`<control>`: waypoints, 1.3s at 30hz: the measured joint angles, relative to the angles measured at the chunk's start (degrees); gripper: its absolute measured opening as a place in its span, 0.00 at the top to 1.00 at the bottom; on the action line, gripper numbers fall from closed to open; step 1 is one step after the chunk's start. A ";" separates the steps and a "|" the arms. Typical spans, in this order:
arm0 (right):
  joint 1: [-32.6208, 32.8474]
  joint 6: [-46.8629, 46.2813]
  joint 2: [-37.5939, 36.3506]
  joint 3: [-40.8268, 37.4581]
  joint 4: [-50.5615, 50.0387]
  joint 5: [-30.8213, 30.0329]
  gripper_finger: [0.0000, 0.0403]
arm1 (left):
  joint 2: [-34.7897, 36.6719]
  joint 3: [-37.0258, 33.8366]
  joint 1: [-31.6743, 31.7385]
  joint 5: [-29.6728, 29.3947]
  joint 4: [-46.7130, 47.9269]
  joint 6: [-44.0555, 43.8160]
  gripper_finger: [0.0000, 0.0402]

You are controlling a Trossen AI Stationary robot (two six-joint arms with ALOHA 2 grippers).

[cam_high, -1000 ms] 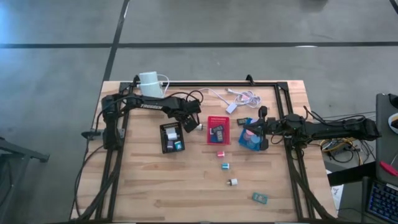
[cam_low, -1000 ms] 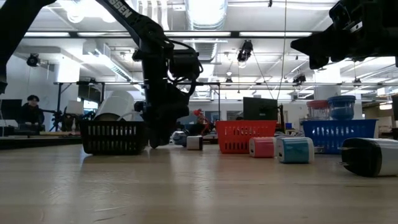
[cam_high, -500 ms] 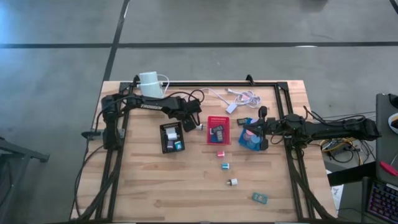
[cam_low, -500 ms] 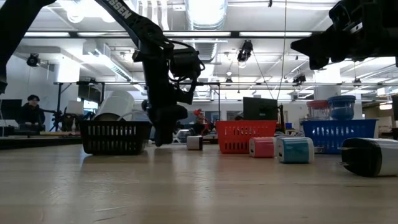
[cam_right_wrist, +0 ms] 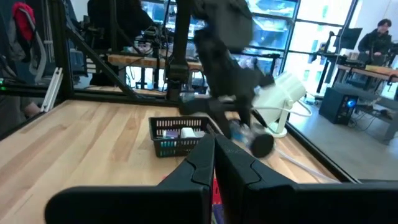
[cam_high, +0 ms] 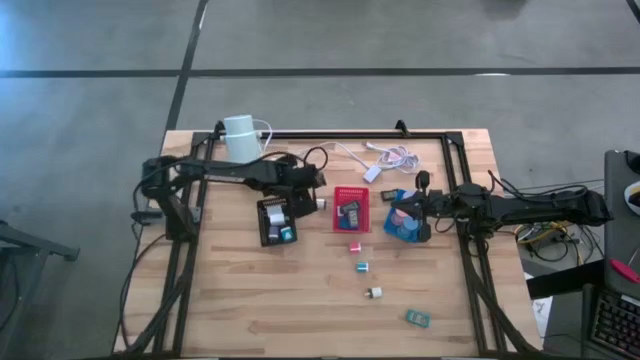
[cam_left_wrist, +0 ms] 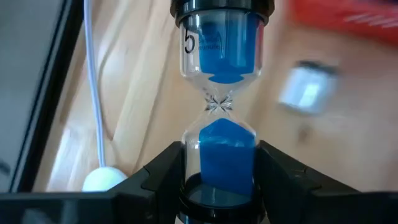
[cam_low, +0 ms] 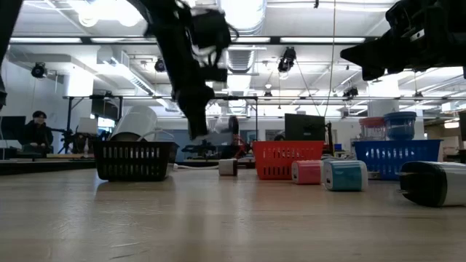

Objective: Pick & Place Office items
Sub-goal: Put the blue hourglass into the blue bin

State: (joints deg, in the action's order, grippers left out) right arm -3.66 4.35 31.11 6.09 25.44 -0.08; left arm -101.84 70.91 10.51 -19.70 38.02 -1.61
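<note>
- Gripping a small hourglass (cam_left_wrist: pixel 221 106) with blue sand, the left gripper (cam_high: pixel 300 190) hangs just beside the red tray (cam_high: pixel 351 190), on the side toward the black tray (cam_high: pixel 262 222).
- Its fingers (cam_left_wrist: pixel 163 173) stand partway open and are closed on the lower bulb of the hourglass, one on each side; the glass lies nearly level between them.
- In the low view the left gripper (cam_low: pixel 198 124) is clear of the tabletop (cam_low: pixel 218 225), above the gap between the black tray (cam_low: pixel 135 160) and the red tray (cam_low: pixel 287 159).
- A small white piece (cam_high: pixel 322 203) lies on the tabletop just beside the red tray, between it and the left gripper.
- The right gripper (cam_high: pixel 412 213) hovers over the blue tray (cam_high: pixel 392 226), which sits on the red tray's other side. Its fingers (cam_right_wrist: pixel 208 162) are pressed together with nothing between them.
- A pink block (cam_high: pixel 354 247), a teal block (cam_high: pixel 363 266) and a white block (cam_high: pixel 373 293) lie in a loose line running away from the red tray toward the near edge of the tabletop; a teal piece (cam_high: pixel 418 318) lies farthest out.
- The red tray holds a few dark pieces; the black tray holds white and teal ones.
</note>
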 joint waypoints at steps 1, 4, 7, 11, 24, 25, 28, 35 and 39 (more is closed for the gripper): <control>0.02 0.09 0.30 0.00 0.02 0.01 0.98 | 1.08 0.00 -1.11 -0.02 0.51 0.50 0.57; 0.00 0.51 1.48 -0.01 0.03 0.00 0.98 | 4.06 0.00 -4.58 0.08 2.21 1.71 0.57; 0.00 1.41 2.68 -0.01 0.11 0.01 0.98 | 6.91 0.00 -7.92 0.34 4.23 2.47 0.57; 0.00 1.36 4.24 0.00 0.80 0.00 0.98 | 9.63 0.00 -11.64 1.54 8.50 2.80 0.57; 3.52 9.16 13.75 5.02 1.91 6.23 0.98 | 12.17 1.40 -17.42 5.30 10.92 0.55 0.57; 3.96 8.99 15.22 6.31 1.82 5.70 0.98 | 12.17 1.72 -17.67 5.36 10.92 0.41 0.57; 4.57 10.60 19.45 10.53 1.09 5.92 0.98 | 12.17 2.84 -18.29 5.44 10.92 -0.38 0.57; 4.57 12.19 29.73 20.49 -1.21 6.17 0.95 | 12.10 4.24 -19.43 5.44 11.11 -1.35 0.57; 4.55 10.83 35.09 24.89 -3.45 7.78 0.83 | 12.10 4.26 -19.71 5.43 11.36 -2.41 0.57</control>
State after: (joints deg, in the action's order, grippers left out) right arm 0.89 15.18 66.20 30.97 21.99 7.71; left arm -89.73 75.17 -9.20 -14.27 49.38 -4.03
